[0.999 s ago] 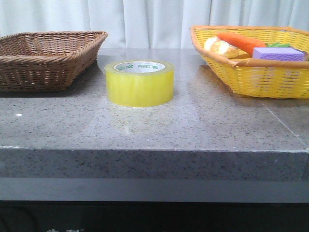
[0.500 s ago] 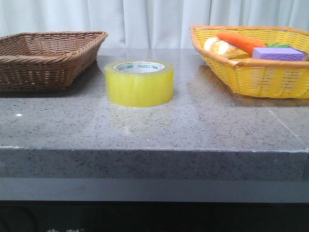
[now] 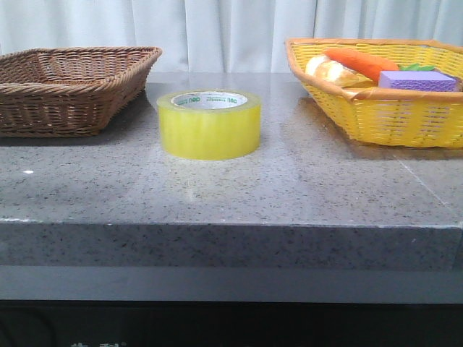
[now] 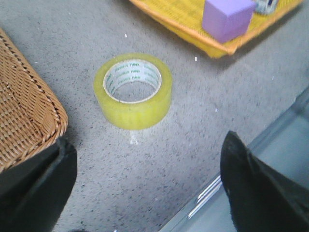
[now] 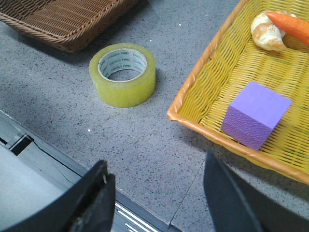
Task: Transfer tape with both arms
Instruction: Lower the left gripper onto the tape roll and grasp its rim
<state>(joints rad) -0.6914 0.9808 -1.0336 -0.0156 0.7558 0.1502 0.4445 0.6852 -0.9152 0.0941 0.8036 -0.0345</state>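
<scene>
The yellow tape roll (image 3: 209, 123) lies flat, hollow centre up, on the grey stone table between the two baskets. It also shows in the left wrist view (image 4: 133, 90) and in the right wrist view (image 5: 122, 74). My left gripper (image 4: 147, 186) is open and empty, above the table's front edge, short of the tape. My right gripper (image 5: 157, 191) is open and empty, also over the front edge, with the tape ahead and to one side. Neither arm shows in the front view.
A brown wicker basket (image 3: 69, 83) stands at the left. A yellow basket (image 3: 383, 108) at the right holds a purple sponge block (image 3: 417, 79), a carrot (image 3: 359, 63) and a bread piece (image 3: 329, 70). The table's front edge (image 3: 231, 225) runs across.
</scene>
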